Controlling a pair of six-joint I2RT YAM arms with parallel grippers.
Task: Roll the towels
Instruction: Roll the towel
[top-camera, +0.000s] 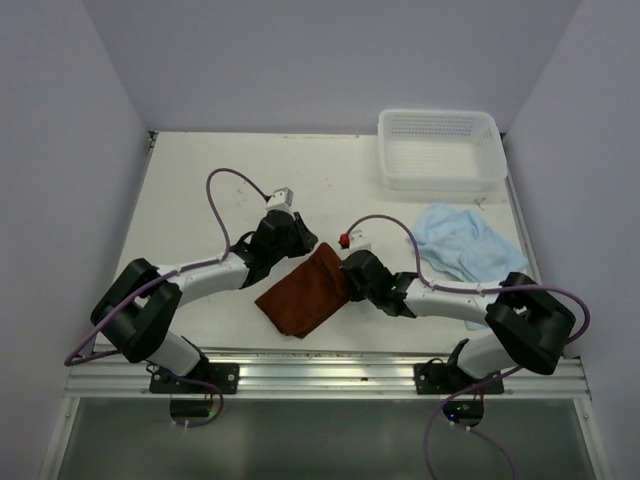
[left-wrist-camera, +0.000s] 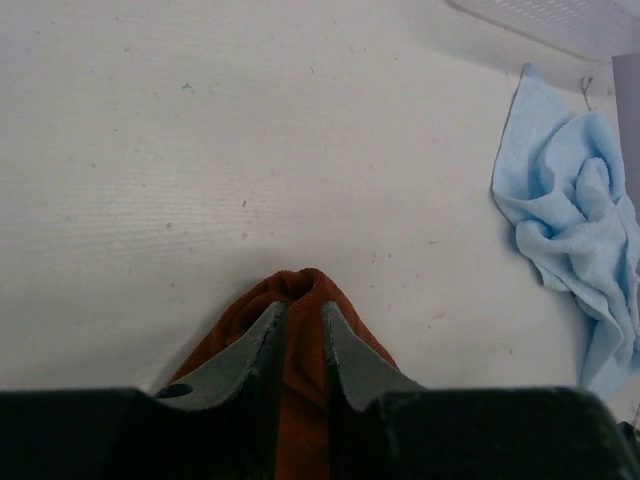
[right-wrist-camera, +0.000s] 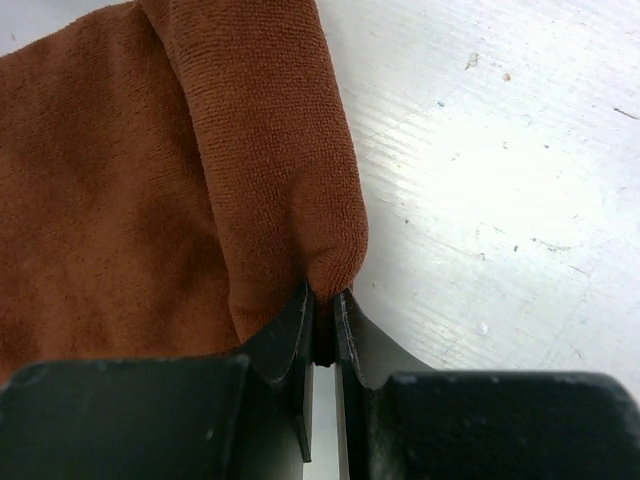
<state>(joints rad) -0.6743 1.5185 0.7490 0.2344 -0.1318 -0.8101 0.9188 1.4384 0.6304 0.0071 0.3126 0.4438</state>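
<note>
A brown towel (top-camera: 305, 290) lies between the two arms at the near middle of the table, partly folded over. My left gripper (top-camera: 306, 243) is partly open above its far corner; in the left wrist view the brown towel (left-wrist-camera: 300, 290) lies beneath the fingers (left-wrist-camera: 265, 335). My right gripper (top-camera: 347, 272) is shut on the right edge, where a rolled fold of the brown towel (right-wrist-camera: 270, 150) ends in the closed jaws. A light blue towel (top-camera: 462, 245) lies crumpled to the right, also in the left wrist view (left-wrist-camera: 580, 220).
A white plastic basket (top-camera: 440, 148) stands at the back right of the white table (top-camera: 200, 200). The blue towel lies just in front of it. Walls enclose the table on three sides.
</note>
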